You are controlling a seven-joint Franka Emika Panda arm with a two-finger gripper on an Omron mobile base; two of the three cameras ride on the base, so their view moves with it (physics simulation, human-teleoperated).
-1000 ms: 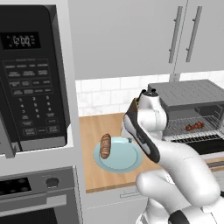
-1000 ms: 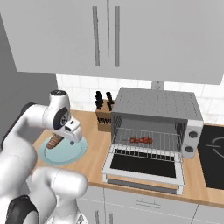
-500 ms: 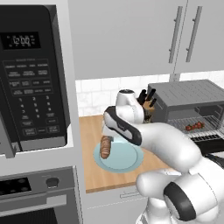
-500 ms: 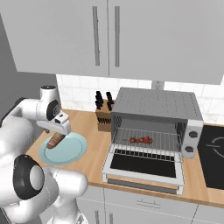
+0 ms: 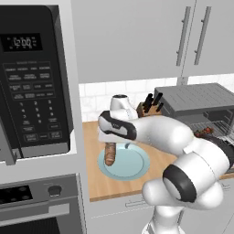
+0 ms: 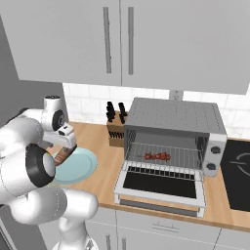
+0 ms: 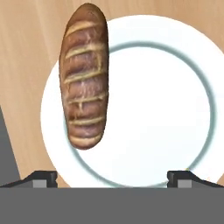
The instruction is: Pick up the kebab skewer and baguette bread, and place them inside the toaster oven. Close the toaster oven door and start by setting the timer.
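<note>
Gripper (image 7: 112,177) hovers over the pale plate (image 7: 188,87), jaws spread wide and empty, tips just showing at the plate's near rim. Baguette bread (image 7: 84,74) lies along one edge of the plate, one end overhanging the rim onto the wooden counter (image 5: 93,183). Judgement: shift sideways until the loaf sits between the tips, descend, and close across its narrow width near mid-length. Loaf is stubby, golden-brown, with paler crosswise score marks. Kebab skewer (image 6: 157,156) already rests on the rack of the toaster oven (image 6: 171,117), whose door (image 6: 158,184) hangs open.
</note>
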